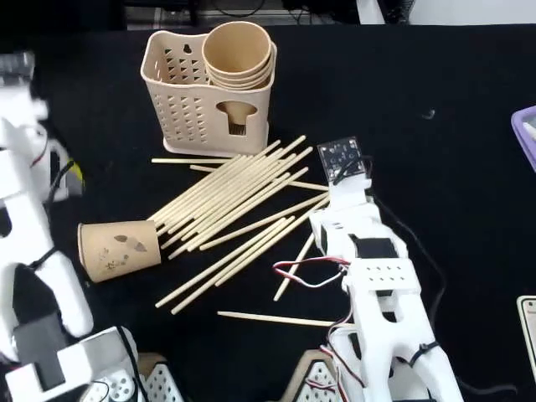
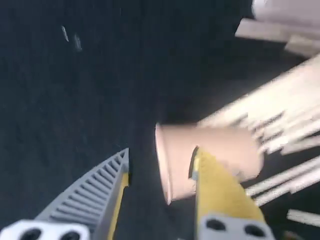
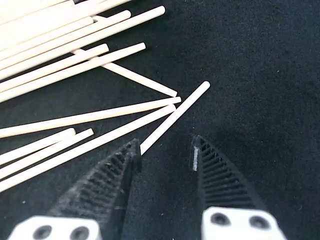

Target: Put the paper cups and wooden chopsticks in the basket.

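A beige slotted basket (image 1: 194, 107) stands at the back of the table with a stack of paper cups (image 1: 239, 52) inside it. One more paper cup (image 1: 117, 249) lies on its side at the left; in the left wrist view this cup (image 2: 220, 155) sits just ahead of my open left gripper (image 2: 160, 152), with the yellow finger (image 2: 217, 190) overlapping it. Several wooden chopsticks (image 1: 234, 197) lie fanned across the middle. My right gripper (image 3: 165, 143) is open and low over the black cloth, with nothing between its fingertips.
The right arm (image 1: 377, 285) stretches from the front edge toward the chopstick pile, with red and white wires at its side. One chopstick (image 1: 272, 318) lies apart near the front. A purple object (image 1: 526, 134) sits at the right edge.
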Action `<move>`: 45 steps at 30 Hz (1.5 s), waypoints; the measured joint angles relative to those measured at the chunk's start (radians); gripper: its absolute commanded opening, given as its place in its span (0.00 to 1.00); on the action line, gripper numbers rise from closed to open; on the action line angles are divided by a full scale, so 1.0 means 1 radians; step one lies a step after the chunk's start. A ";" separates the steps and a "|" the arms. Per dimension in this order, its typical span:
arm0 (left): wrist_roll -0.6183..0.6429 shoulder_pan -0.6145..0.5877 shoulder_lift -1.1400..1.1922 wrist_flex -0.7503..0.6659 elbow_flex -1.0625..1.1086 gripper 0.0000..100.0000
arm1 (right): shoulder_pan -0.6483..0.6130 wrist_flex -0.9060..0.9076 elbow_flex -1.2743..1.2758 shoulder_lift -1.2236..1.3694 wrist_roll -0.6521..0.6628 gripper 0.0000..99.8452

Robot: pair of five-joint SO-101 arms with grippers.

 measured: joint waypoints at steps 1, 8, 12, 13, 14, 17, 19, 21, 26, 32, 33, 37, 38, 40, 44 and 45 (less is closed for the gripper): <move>-0.009 -0.018 -0.003 -0.034 0.061 0.22 | 0.000 0.000 0.000 0.000 0.000 0.17; -0.114 -0.064 -0.006 -0.149 0.308 0.22 | 0.000 0.000 0.000 0.000 0.000 0.17; -0.124 -0.025 -0.014 -0.155 0.356 0.22 | 0.000 0.000 0.000 0.000 0.000 0.17; -0.124 -0.005 -0.015 -0.155 0.368 0.22 | 0.000 0.000 0.000 0.000 0.000 0.17; -0.124 0.015 -0.017 -0.157 0.381 0.22 | 0.000 0.000 0.000 0.000 0.000 0.17; -0.124 0.069 -0.020 -0.150 0.413 0.22 | 0.000 0.000 0.000 0.000 0.000 0.17; -0.124 0.097 -0.032 -0.157 0.428 0.22 | 0.000 0.000 0.000 0.000 0.000 0.17; -0.124 0.114 -0.040 -0.157 0.439 0.22 | 0.000 0.000 0.000 0.000 0.000 0.17; -0.124 0.129 -0.048 -0.157 0.448 0.22 | 0.000 0.000 0.000 0.000 0.000 0.17; -0.127 0.137 -0.048 -0.124 0.448 0.21 | 0.000 0.000 0.000 0.000 0.000 0.17; -0.127 0.146 -0.048 -0.114 0.450 0.19 | 0.000 0.000 0.000 0.000 0.000 0.17; -0.127 0.195 -0.048 -0.060 0.450 0.05 | 0.000 0.000 0.000 0.000 0.000 0.17; -0.127 0.209 -0.048 -0.037 0.448 0.03 | 0.000 0.000 0.000 0.000 0.000 0.17; -0.127 0.236 -0.048 0.018 0.440 0.04 | 0.000 0.000 0.000 0.000 0.000 0.17; -0.126 0.275 -0.044 0.080 0.413 0.05 | 0.000 0.000 0.000 0.000 0.000 0.17; -0.120 0.276 -0.044 0.086 0.404 0.05 | 0.000 0.000 0.000 0.000 0.000 0.17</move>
